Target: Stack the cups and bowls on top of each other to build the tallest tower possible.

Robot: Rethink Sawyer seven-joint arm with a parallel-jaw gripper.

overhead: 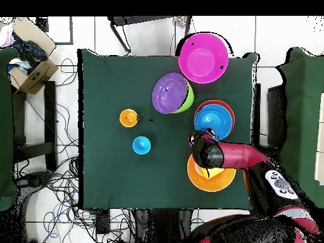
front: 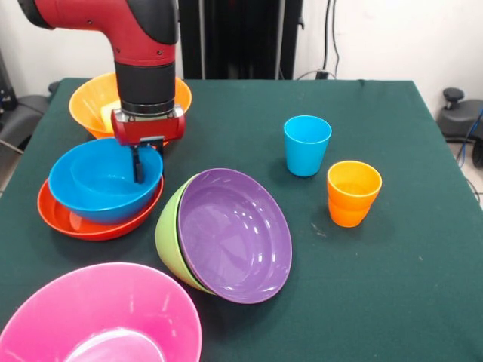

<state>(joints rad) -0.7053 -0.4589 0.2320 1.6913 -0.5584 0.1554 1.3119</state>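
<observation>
My gripper hangs down at the far rim of a blue bowl, reaching into it. That bowl sits in a red-orange bowl. The big orange bowl stands behind my arm with something yellow inside, mostly hidden. A purple bowl lies nested in a green bowl, both tipped on their side. A pink bowl stands at the near left. A blue cup and an orange cup stand upright at the right. In the overhead view my gripper is between the blue bowl and the orange bowl.
The table is covered in dark green cloth. In the overhead view a cardboard box and cables lie on the floor to the left of the table.
</observation>
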